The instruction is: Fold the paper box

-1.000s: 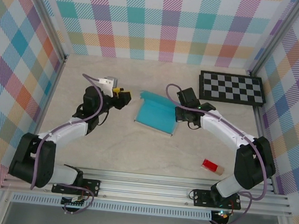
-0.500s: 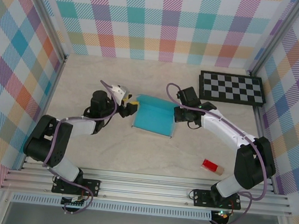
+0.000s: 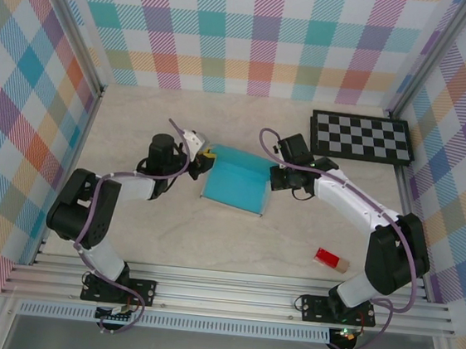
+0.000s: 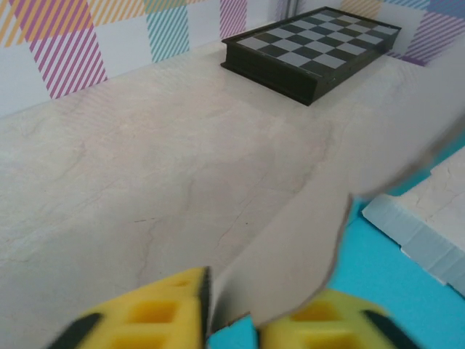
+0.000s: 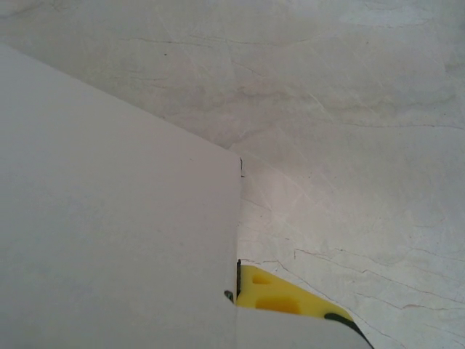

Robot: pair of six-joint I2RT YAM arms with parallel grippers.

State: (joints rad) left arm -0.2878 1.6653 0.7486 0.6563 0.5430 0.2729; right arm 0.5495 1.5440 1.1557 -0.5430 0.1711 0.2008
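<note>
No text, label, brand, number or sign can be read. The paper box is plain teal on one face and plain white on the other. The checkerboard carries only black and white squares. The red block is too small to show any marking.
</note>
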